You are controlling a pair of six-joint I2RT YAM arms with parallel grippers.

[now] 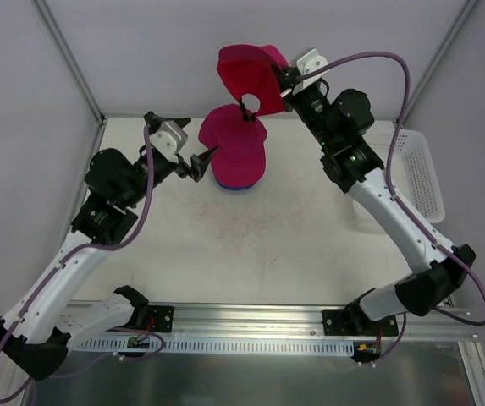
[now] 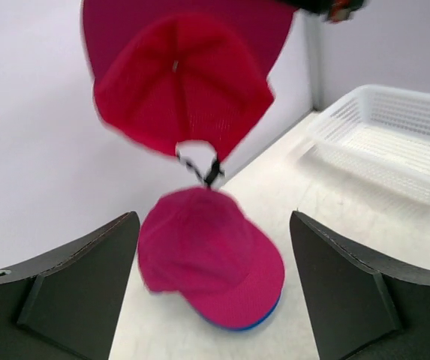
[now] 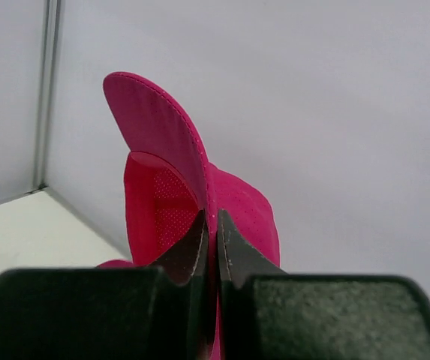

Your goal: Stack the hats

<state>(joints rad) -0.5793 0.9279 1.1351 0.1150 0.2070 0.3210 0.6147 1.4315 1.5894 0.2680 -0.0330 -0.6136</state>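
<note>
Right fingers [image 3: 192, 255] pinch hanging magenta cap [image 1: 250, 76] | second magenta [image 1: 235, 152] covers blue cap [image 2: 252, 324]

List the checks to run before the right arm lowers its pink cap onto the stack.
1. Right gripper shut on the held pink cap, by its brim: ok.
2. Left gripper open, holding nothing: ok.
3. Lower pink cap seated on the blue cap: ok.
4. Held pink cap centred over the stack: cannot tell; the top view shows it offset toward the back wall.
5. Left gripper out of the drop path: not ok; it sits right beside the stack.
6. Dangling strap clear of the lower pink cap: cannot tell.
</note>
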